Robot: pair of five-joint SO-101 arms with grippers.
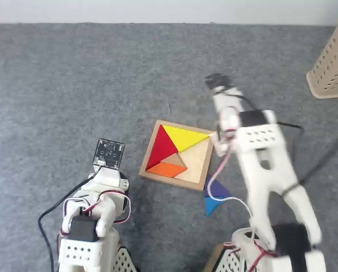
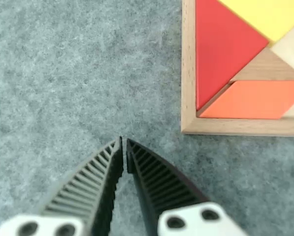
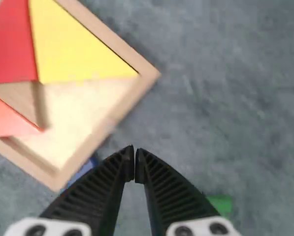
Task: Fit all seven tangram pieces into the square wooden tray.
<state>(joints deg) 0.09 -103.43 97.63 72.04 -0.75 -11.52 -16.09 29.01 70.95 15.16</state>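
Wooden tray [image 1: 194,163] lies flat on grey felt [image 1: 72,85], mid-table, btw. the two arms. It is square, so no long axis. In the high view it sits turned a little clockwise, far edge sloping down toward the right arm [image 1: 265,170].

Inside:
- Red triangle [image 1: 160,148]: long side on the edge nearest the left arm [image 1: 95,226], apex to ctr.
- Yellow triangle [image 1: 184,137]: long side on the far edge, apex also to ctr.
- Orange parallelogram [image 1: 166,169]: long axis along the near edge, at the near corner on the left arm's side.
- Small tan triangle [image 1: 175,159]: wedged btw. red and orange.
- The tray floor on the right arm's side is bare pale wood.

Outside, just beside the tray's near corner on the right arm's side, lie a dark blue triangle [image 1: 218,190] and a lighter blue triangle [image 1: 210,206], apparently touching each other. The right wrist view also has a small green bit [image 3: 220,203] on the felt, half hidden by a finger. Poss. another piece, can't tell.

Left gripper [image 2: 123,141]: jaws together w/ only a hairline slit at the tips, holding nothing. It is over bare felt near the tray corner by the orange piece, not touching the tray.

Right gripper [image 3: 135,149]: jaws likewise closed to a sliver, empty. It is above felt just off the tray edge that borders the bare floor.

Circuit board [image 1: 109,153] on the left wrist has marks too small to read. Beige perforated basket [image 1: 332,59] stands at the far edge, well apart from the tray.
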